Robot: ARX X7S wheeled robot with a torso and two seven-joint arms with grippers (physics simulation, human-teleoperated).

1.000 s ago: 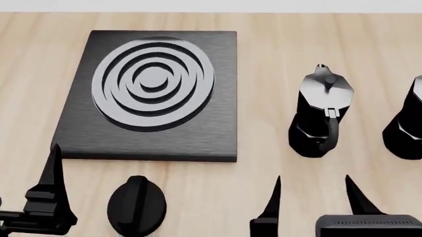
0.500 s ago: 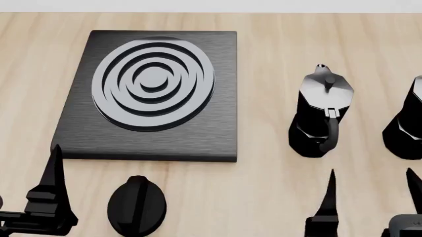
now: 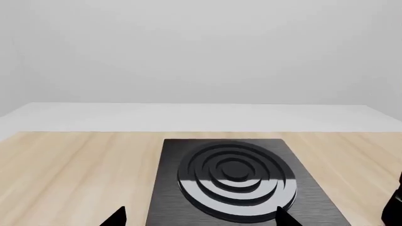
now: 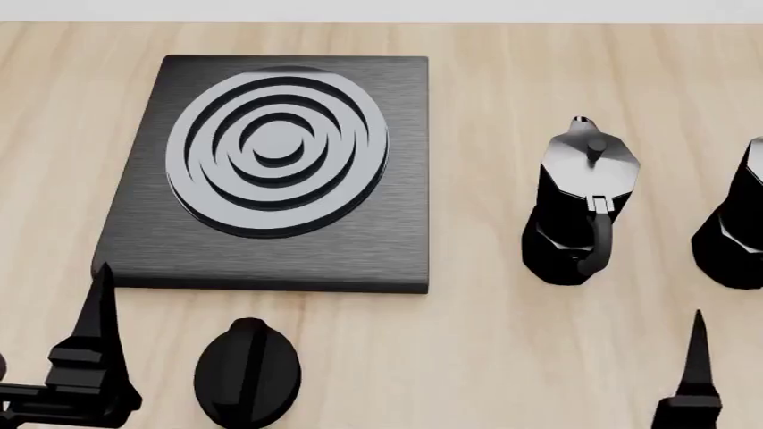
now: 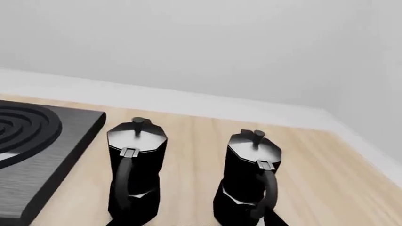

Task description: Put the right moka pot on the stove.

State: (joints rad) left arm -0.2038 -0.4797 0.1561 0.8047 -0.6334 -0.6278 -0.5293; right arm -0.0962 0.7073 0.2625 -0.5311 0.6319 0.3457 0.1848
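Two alike black moka pots stand right of the stove [image 4: 357, 241]. The right moka pot [image 4: 737, 223] is cut by the head view's right edge; it shows whole in the right wrist view [image 5: 253, 179], handle toward the camera. My right gripper [image 5: 188, 224] is low in front of both pots, open and holding nothing. Only one of its fingers [image 4: 695, 362] shows in the head view, short of the right moka pot. My left gripper [image 3: 199, 217] is open at the stove's [image 3: 314, 188] near edge, with nothing in it.
The other moka pot [image 4: 581, 206] [image 5: 135, 165] stands between the stove and the right one. A black oval knob [image 4: 247, 371] lies in front of the stove. The light wooden tabletop [image 4: 501, 89] runs back to a white wall.
My right gripper has slid to the right, from in front of the left pot toward the right one; one finger has left the head view. The left arm and pots are still.
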